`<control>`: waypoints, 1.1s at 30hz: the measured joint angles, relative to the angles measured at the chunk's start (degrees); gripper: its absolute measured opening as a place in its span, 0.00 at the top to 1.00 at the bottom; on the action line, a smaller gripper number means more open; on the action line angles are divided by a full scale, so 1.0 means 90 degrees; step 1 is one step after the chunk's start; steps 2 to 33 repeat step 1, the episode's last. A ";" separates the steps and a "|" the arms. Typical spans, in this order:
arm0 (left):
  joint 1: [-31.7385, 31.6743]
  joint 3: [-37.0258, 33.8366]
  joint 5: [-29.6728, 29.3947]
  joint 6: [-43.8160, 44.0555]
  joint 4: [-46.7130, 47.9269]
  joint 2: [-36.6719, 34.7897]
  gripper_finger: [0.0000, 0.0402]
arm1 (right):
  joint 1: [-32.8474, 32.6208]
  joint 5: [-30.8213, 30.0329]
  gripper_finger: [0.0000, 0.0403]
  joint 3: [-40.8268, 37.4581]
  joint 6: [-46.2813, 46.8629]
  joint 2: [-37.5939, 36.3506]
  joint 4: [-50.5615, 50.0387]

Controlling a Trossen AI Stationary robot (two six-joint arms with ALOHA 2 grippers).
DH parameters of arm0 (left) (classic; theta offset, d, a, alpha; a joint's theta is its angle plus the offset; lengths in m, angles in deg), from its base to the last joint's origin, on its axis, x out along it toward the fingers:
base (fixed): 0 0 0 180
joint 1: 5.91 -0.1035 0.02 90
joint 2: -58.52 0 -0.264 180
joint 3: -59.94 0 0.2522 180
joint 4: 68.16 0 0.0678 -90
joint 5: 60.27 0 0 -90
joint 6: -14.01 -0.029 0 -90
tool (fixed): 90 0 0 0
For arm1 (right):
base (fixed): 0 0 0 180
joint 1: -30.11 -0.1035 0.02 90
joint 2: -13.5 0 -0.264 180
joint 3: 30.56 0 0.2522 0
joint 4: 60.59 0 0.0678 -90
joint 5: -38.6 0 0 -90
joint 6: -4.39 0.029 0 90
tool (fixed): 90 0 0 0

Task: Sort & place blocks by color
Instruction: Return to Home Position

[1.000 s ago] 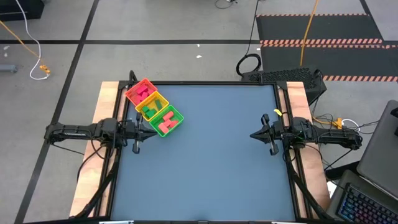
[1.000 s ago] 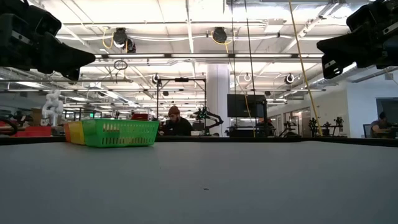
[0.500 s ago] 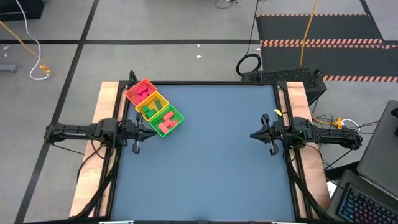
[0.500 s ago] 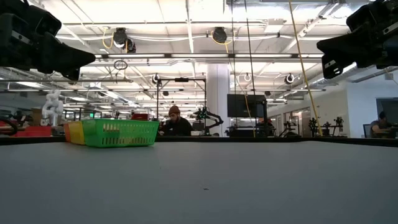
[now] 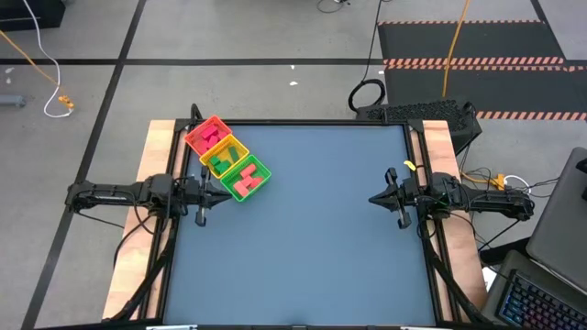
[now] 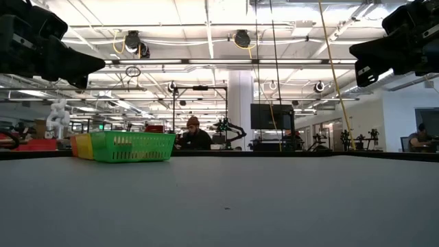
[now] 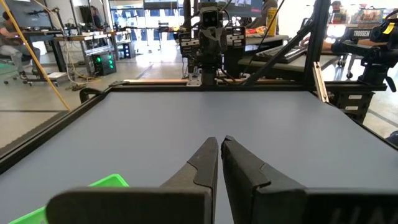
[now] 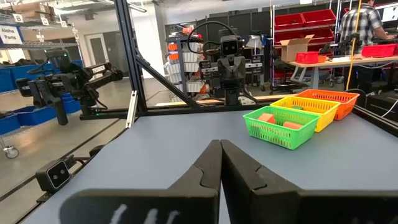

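Observation:
The blocks lie inside three separate baskets (image 5: 227, 157) at the table's far left. Pink ones (image 5: 212, 135) fill the red basket, green ones (image 5: 220, 159) the yellow one, pink-red ones (image 5: 242, 181) the green one. The right wrist view shows pink-red blocks (image 8: 268, 118) in the green basket. My left gripper (image 5: 222, 191) hovers level at the table's left edge, just near of the baskets, shut with nothing in it (image 7: 220, 143). My right gripper (image 5: 371, 199) hovers level at the right edge, shut and empty (image 8: 220, 145).
The baskets rest flat on the blue table top (image 5: 312, 247), and in the low view the green one shows in front, with the yellow and red ones at its left end. Black rails (image 5: 312, 123) frame the table. A laptop (image 5: 541, 293) sits beyond the right edge. People stand in the room behind.

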 joint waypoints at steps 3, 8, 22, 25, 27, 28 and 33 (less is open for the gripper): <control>0.0000 0.0000 0.0000 0.0000 -0.0001 0.0001 0.94 | 0.0000 0.0000 1.00 0.0001 0.0000 0.0000 0.0000; 0.0000 0.0000 0.0000 0.0000 -0.0001 0.0001 0.94 | 0.0000 0.0000 1.00 0.0001 0.0000 0.0000 0.0000; 0.0000 0.0000 0.0000 0.0000 -0.0001 0.0001 0.94 | 0.0000 0.0000 1.00 0.0001 0.0000 0.0000 0.0000; 0.0000 0.0000 0.0000 0.0000 -0.0001 0.0001 0.94 | 0.0000 0.0000 1.00 0.0001 0.0000 0.0000 0.0000; 0.0000 0.0000 0.0000 0.0000 -0.0001 0.0001 0.94 | 0.0000 0.0000 1.00 0.0001 0.0000 0.0000 0.0000; 0.0000 0.0000 0.0000 0.0000 -0.0001 0.0001 0.94 | 0.0000 0.0000 1.00 0.0001 0.0000 0.0000 0.0000; 0.0000 0.0000 0.0000 0.0000 -0.0001 0.0001 0.94 | 0.0000 0.0000 1.00 0.0001 0.0000 0.0000 0.0000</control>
